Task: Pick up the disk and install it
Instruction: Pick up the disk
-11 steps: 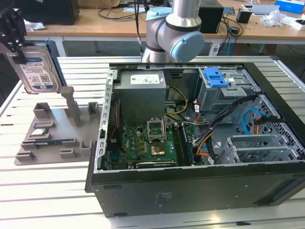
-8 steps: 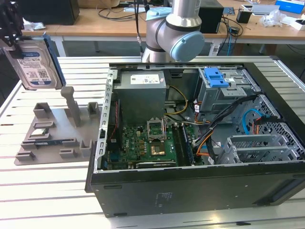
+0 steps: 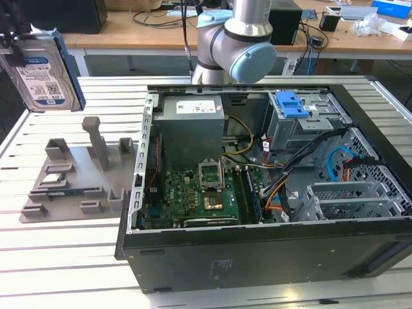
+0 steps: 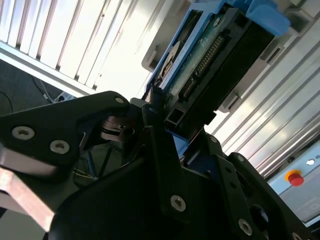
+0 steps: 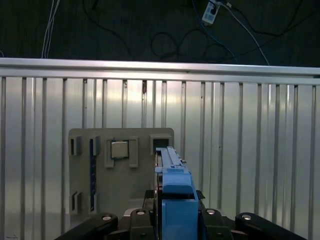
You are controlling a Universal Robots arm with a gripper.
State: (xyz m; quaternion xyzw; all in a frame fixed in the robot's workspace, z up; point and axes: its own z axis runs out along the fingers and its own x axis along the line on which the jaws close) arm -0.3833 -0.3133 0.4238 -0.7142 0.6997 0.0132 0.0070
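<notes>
Computer case [image 3: 257,257]: nearest to me, lying on its side with the lid off, on the slatted metal table [image 3: 64,251].
Circuit board [image 3: 187,196]: green, flat on the floor of the case, toward the exterior view's left half.
Grey box [image 3: 192,125]: with a white sticker, just behind the circuit board against the case's far wall.
Blue latch [image 3: 290,103]: ridged, on top of the metal cage in the case's far corner, toward the exterior view's right.
Grey holder plate [image 3: 77,168]: on the table just beside the case, at the exterior view's left, with upright posts and small parts in its slots. In the first wrist view the plate [image 5: 120,192] lies directly beneath the held part.
Disk [image 3: 42,74]: lifted clear of the table, hanging over the far end of the holder plate at the exterior view's left and well apart from the case. It is close to upright, with its white-and-blue label facing me and its blue frame along the edges. The first wrist view shows the disk [image 5: 175,192] edge-on. The second wrist view shows its connector end [image 4: 210,50].
Gripper [image 4: 162,117]: black, pinching one end of the disk between its fingers [image 4: 157,150], pressed against both faces.
Arm [image 3: 241,38]: its grey and light-blue joint stands behind the case.
Wooden benches [image 3: 161,35]: farthest back, strewn with cables and boxes.
</notes>
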